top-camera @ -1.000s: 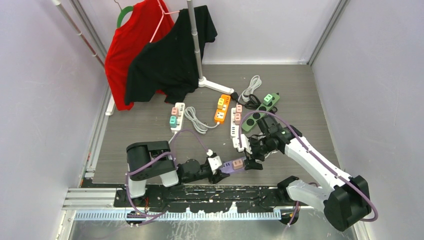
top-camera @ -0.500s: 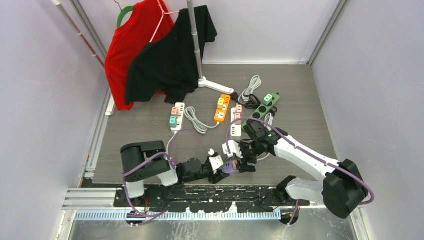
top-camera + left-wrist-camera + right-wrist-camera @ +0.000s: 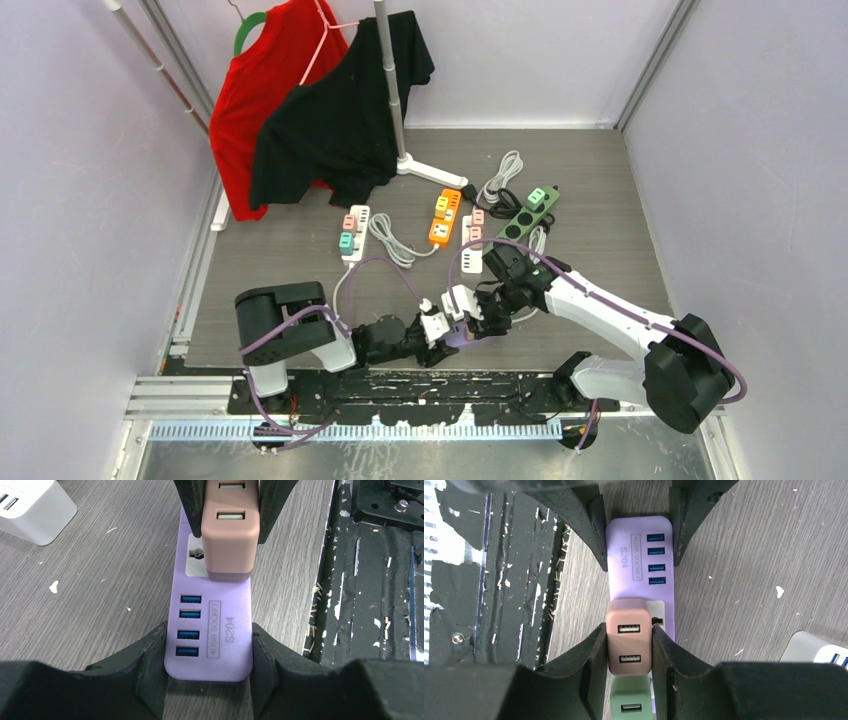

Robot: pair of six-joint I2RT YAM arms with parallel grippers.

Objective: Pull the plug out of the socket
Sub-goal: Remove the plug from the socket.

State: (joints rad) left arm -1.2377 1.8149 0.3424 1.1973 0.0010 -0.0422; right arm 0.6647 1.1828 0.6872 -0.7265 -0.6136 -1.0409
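- The left gripper (image 3: 207, 642) clamps one end of the flat lilac plastic power strip (image 3: 639, 555), which lies at the near edge of the grey wood-grain table (image 3: 290, 270).
- The right gripper (image 3: 629, 647) is closed on the dusty-pink square plug (image 3: 230, 535), seated in the strip's socket.

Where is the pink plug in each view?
Left wrist: pink plug top centre, held by the right gripper.
Right wrist: lower centre, clamped between its own fingers.
Top external: low centre, mostly hidden under that gripper.
Shared landmark: purple socket strip under the plug.
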